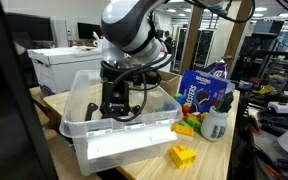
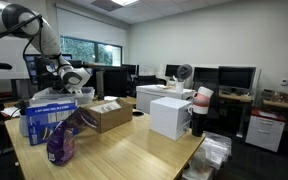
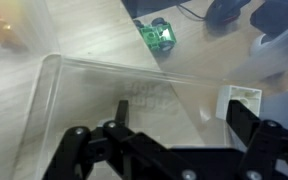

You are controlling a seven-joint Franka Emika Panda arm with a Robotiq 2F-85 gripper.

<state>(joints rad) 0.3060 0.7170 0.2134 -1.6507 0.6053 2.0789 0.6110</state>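
My gripper (image 1: 117, 106) reaches down inside a clear plastic bin (image 1: 80, 126) on a wooden table. In the wrist view the gripper (image 3: 164, 132) is open, its black fingers spread wide above the bin's floor. A small white block (image 3: 242, 101) lies in the bin just beside one fingertip. Nothing is held. In an exterior view the gripper (image 2: 74, 83) hangs over the bin (image 2: 60, 98) at the table's far end.
A yellow block (image 1: 183, 155) lies on the table by the bin. A blue snack package (image 1: 198, 92), a bottle (image 1: 215, 123) and small green and red toys (image 1: 187, 125) stand beside it. A green toy (image 3: 158, 36) lies outside the bin. A cardboard box (image 2: 109, 115) and a white box (image 2: 171, 117) stand further along.
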